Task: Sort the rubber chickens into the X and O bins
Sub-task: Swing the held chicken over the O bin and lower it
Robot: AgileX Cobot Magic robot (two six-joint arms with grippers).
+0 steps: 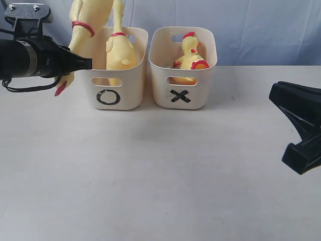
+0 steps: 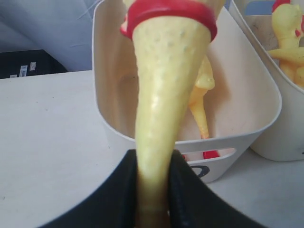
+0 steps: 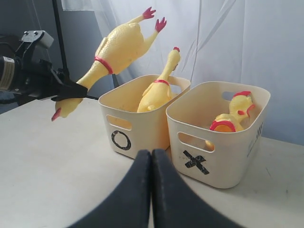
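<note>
Partly out of view overhead: held chicken [image 1: 80, 15]

Exterior view: set in front of the O bin [image 1: 131, 89] and X bin [image 1: 204, 91], slightly above the table [image 1: 150, 175], middle range, marks facing the lens. Left wrist view: very close, sighting along a gripped chicken [image 2: 164, 109] into the O bin. Right wrist view: low over the table, farther back, angled toward both bins. All views share the O bin.

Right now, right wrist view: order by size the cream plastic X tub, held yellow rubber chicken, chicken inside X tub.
1. cream X tub, nearest the camera
2. held yellow rubber chicken, longer but slimmer
3. chicken inside X tub, partly hidden
</note>
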